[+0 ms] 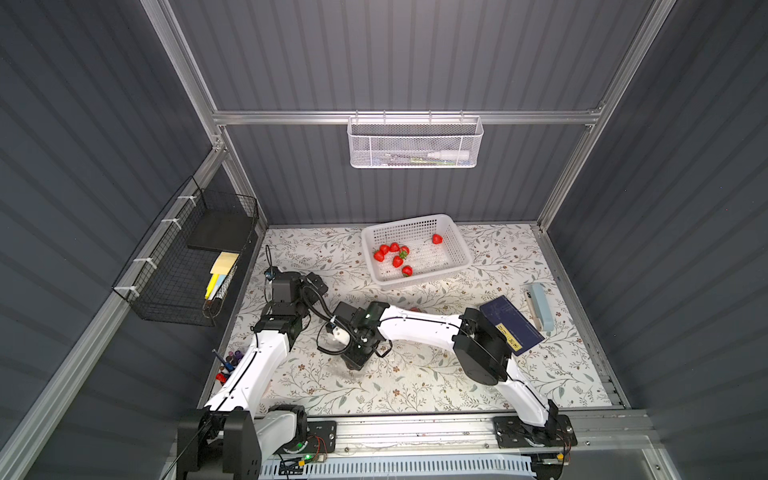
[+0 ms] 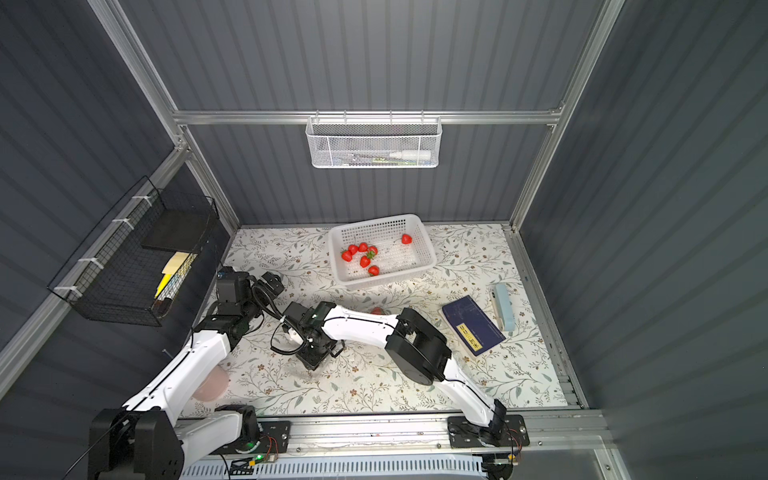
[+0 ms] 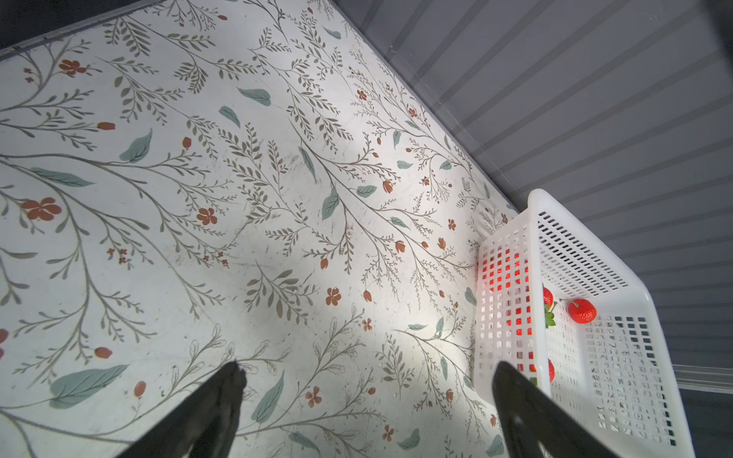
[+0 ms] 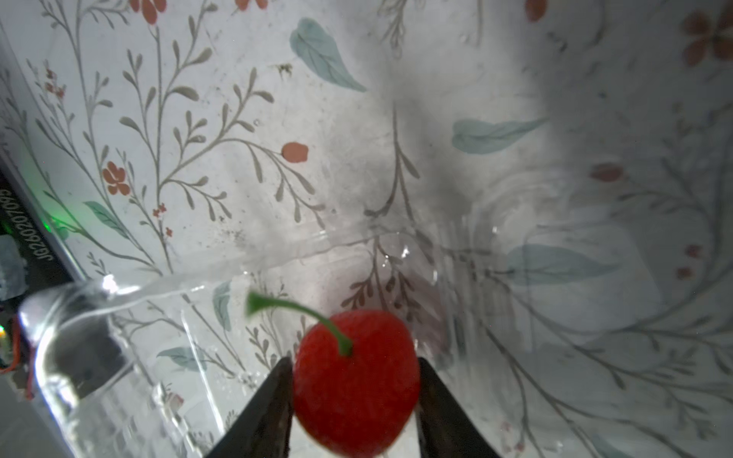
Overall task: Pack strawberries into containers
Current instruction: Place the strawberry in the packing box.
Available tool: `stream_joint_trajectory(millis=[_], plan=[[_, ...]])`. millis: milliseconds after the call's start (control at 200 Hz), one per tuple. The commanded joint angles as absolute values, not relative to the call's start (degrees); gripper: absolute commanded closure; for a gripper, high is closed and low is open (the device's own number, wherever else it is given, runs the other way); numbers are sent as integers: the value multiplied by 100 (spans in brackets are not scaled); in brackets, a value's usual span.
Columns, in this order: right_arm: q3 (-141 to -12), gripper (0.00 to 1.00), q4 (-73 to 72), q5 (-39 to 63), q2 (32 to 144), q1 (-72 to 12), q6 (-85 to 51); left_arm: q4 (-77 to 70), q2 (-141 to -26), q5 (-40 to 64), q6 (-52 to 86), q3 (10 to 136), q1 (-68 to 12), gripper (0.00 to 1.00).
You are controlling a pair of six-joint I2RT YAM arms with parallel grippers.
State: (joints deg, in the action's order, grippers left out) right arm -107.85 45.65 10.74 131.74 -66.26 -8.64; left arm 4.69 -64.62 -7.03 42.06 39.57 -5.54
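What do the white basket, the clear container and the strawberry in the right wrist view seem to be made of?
White basket: moulded plastic, fairly matte; regular grid holes and a thick rim.
Clear container: thin transparent plastic, glossy; the floral tabletop shows through, edges glint.
Strawberry: shiny red skin, green stem; real or imitation cannot be told, it is blurred.

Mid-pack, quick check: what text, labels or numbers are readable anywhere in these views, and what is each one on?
"JG26020707099", last digits unsure: white print on the black strip at the table's edge, in the right wrist view.
Yellow label on the dark blue book: print too small to read.
Bottle in the white mesh basket on the back wall: any label too small to read.
Nothing else legible.
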Motion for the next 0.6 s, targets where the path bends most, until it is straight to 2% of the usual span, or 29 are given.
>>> stream_joint_trajectory(millis=[0, 375, 595], plan=[[-10977, 46, 4897, 494, 13316, -6814, -724, 353, -6480, -563, 4076, 3852, -591, 1], [-10591, 45, 4792, -1279, 13324, -6979, -466, 179, -6445, -407, 4144, 3651, -580, 1], [-10302, 45, 4546, -1659, 13261, -6838, -360, 62, -6523, -293, 4173, 3604, -580, 1]])
